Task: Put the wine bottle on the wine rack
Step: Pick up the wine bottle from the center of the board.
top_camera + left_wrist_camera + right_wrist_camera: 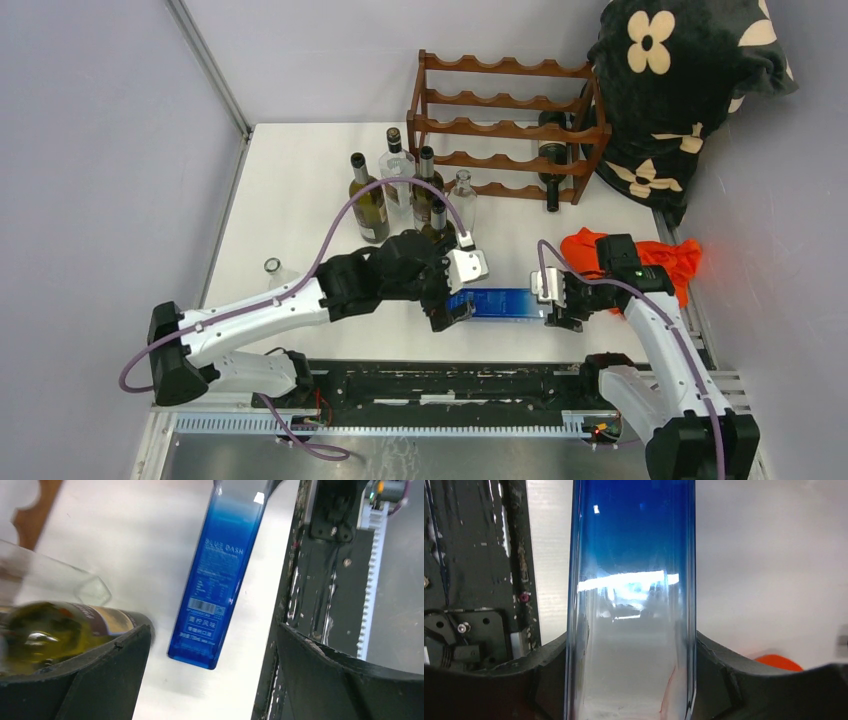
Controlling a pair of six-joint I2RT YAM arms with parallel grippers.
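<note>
The blue wine bottle lies lengthwise near the front edge of the table, well apart from the wine rack at the back, which already carries one dark bottle on its right side. The right gripper is clenched on the bottle's clear end, its fingers pressed against both flat sides, probably so that this arm alone can carry it to the rack. Whether the bottle rests on the table or hangs just above it, I cannot tell. The left gripper stands wide open above the blue base end, touching nothing. The left arm stretches low across the table with its elbow bent, close in front of a group of standing bottles. The right arm rises from its base and turns its wrist inward toward the bottle
</note>
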